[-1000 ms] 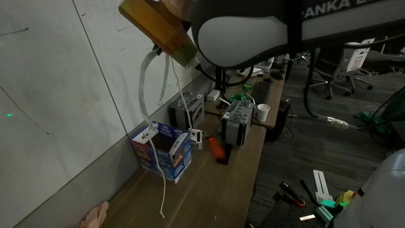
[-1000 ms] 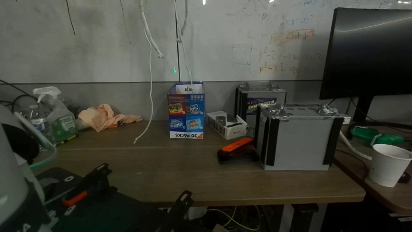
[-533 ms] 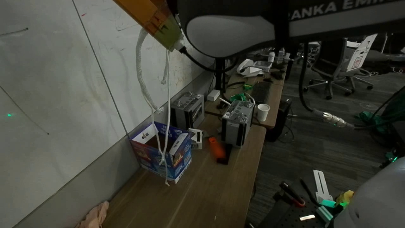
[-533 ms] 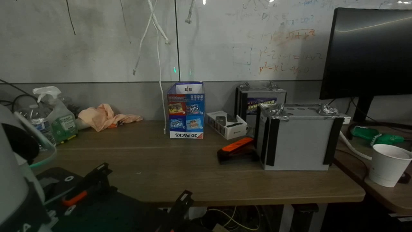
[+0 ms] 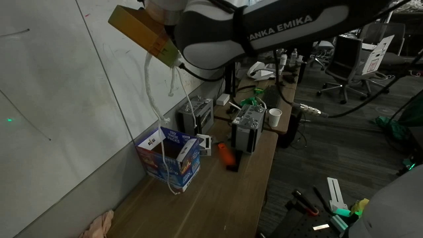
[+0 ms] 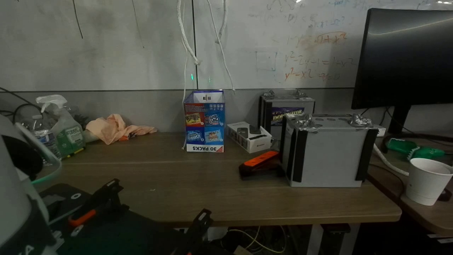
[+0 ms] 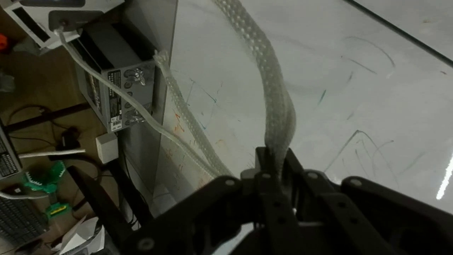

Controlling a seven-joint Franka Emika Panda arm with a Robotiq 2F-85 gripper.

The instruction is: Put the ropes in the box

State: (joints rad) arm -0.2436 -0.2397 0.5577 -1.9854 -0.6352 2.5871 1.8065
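The gripper (image 7: 277,159) is closed on a thick braided length of the white ropes (image 7: 270,78), a grip only the wrist view reveals: the held length arcs away from the black fingers (image 7: 293,164), and two more lengths trail off to one side. In an exterior view, an amber housing (image 5: 142,33) on the robot arm (image 5: 284,33) hides the fingertips. That same view looks into the blue printed box (image 5: 178,165) and shows the ropes hanging above it: a frayed end over its rim, a thin strand crossing in front of its opening to near the box's foot. In an exterior view the strand hangs along the left edge of the box's picture panel (image 6: 204,124); whether it touches cannot be told.

The box stands, top uncovered, on a wooden bench (image 6: 198,191). Beside it lie a white carton (image 6: 249,138) and an orange-and-black tool (image 6: 260,161), then two grey-and-black devices (image 6: 329,152); on the other side, a peach cloth (image 6: 113,129) and a spray bottle (image 6: 70,131). Behind runs a whiteboard (image 6: 106,60) with faint marker writing. A monitor (image 6: 407,60) and a paper cup (image 6: 423,184) stand farther along; office chairs (image 5: 345,56) stand in the room beyond.
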